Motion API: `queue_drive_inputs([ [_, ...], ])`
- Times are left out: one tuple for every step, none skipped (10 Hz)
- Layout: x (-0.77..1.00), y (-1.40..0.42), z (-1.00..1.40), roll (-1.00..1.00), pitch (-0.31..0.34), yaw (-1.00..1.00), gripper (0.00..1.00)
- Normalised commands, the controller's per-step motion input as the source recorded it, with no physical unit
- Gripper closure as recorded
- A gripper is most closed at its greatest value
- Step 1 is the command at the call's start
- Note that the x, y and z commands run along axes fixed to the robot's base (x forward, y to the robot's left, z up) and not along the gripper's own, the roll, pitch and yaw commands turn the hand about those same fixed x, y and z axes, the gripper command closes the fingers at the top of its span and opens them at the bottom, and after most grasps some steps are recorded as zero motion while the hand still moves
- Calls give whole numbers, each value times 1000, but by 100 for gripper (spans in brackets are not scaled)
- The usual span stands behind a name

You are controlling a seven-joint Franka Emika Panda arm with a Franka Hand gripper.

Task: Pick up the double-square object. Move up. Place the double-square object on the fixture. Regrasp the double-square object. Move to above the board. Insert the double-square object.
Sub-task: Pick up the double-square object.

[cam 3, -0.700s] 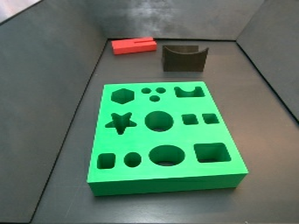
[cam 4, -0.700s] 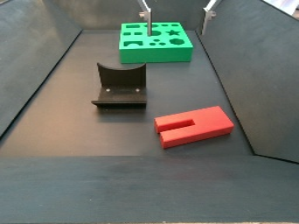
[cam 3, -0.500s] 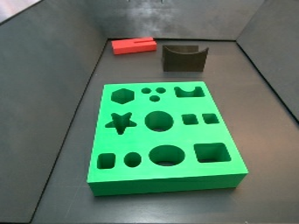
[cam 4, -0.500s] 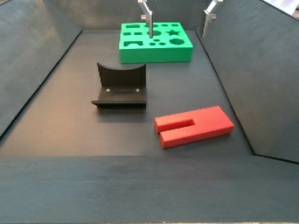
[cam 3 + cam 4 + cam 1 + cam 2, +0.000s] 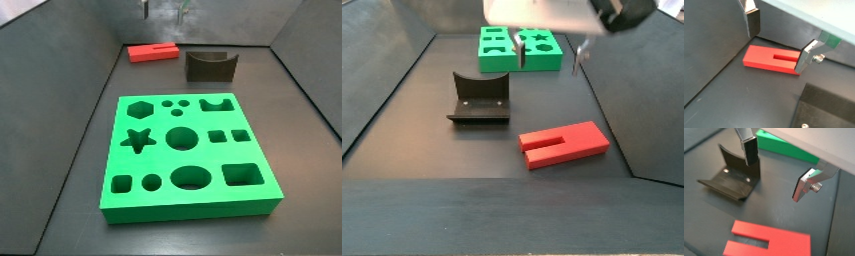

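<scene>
A dark matte floor (image 5: 54, 190) with sloping grey walls (image 5: 376, 70) encloses the scene. The double-square object (image 5: 564, 145) lies flat at lower right of a side view, apart from the fixture (image 5: 478, 98) at centre left. The board (image 5: 187, 155) fills mid-frame. The gripper (image 5: 777, 42) hangs above the red piece, fingers (image 5: 808, 56) spread wide, holding nothing.
</scene>
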Motion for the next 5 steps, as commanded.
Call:
queue_drive_inputs([
  [-194,346,-549,21,0,-691,0],
  [-206,409,-526,9,17,-623,0],
  [-237,446,-477,11,0,-569,0],
  [-454,774,-323,79,0,-60,0],
  [-280,474,-451,94,-27,3,0],
])
